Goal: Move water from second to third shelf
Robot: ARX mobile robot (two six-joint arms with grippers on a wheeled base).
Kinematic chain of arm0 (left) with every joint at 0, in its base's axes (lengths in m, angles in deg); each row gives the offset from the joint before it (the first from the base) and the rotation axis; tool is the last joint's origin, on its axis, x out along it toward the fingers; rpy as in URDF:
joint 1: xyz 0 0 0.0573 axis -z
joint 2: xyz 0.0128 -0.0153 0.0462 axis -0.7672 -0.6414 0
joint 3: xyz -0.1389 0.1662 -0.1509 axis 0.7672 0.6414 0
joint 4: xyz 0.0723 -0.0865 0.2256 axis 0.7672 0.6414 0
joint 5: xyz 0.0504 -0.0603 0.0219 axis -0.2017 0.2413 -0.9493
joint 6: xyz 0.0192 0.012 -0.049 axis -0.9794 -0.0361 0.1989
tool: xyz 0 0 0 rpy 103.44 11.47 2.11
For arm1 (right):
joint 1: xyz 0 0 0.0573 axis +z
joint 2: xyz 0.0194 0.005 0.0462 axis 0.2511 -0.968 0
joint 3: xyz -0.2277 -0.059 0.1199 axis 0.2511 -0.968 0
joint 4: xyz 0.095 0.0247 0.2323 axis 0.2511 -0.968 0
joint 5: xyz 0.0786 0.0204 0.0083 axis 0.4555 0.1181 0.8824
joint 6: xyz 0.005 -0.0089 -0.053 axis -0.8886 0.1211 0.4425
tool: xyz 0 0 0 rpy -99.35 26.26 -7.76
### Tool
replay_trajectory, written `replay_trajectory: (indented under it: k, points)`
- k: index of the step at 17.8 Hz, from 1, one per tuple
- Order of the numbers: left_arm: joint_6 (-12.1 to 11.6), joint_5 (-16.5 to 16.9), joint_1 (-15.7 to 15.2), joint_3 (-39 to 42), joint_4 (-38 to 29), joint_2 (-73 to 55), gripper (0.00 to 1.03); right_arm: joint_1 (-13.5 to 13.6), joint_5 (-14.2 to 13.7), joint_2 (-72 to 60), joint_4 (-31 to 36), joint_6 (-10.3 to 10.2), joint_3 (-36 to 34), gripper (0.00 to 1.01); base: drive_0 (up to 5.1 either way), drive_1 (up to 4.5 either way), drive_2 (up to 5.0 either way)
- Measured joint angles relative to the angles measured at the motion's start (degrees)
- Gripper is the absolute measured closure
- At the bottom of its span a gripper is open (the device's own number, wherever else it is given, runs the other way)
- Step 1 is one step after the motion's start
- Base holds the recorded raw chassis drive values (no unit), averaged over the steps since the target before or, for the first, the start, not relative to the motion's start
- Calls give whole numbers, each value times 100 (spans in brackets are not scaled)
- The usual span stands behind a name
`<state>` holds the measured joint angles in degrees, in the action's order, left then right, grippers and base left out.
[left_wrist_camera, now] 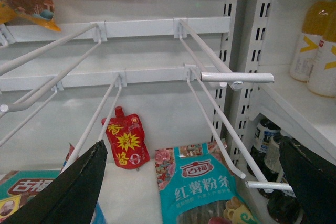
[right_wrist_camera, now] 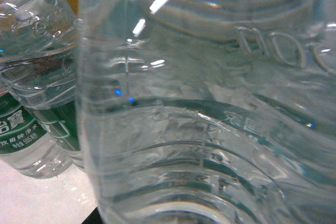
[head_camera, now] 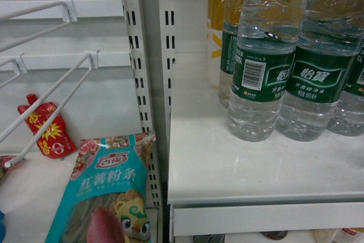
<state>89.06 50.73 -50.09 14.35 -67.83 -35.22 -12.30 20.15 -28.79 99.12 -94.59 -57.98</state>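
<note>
only the right wrist shows water (right_wrist_camera: pixel 210 103) close-up.

White slotted uprights (head_camera: pixel 149 83) divide a store rack. To the left, wire peg hooks (left_wrist_camera: pixel 210 77) project from white crossbars (left_wrist_camera: pixel 131 27); to the right, a glossy white shelf board (head_camera: pixel 250 166) reflects soft overhead light.

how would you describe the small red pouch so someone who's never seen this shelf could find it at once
Start at the slotted white upright dividing the two shelf bays, then go to the bay on its left with the bare wire hooks. The red pouch leans against the back wall there, the only all-red pack with a top spout, beside the teal noodle bag.
</note>
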Motion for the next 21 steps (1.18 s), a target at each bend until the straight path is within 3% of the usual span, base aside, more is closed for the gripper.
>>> replay_trajectory:
  k: [8, 21]
  points:
    - [0, -2, 0, 0, 2, 0, 5, 120, -28, -695, 592, 70, 114, 58, 0, 0, 0]
    - [0, 0, 0, 0, 2, 0, 5, 177, 35, -898, 881, -44, 133, 56, 0, 0, 0]
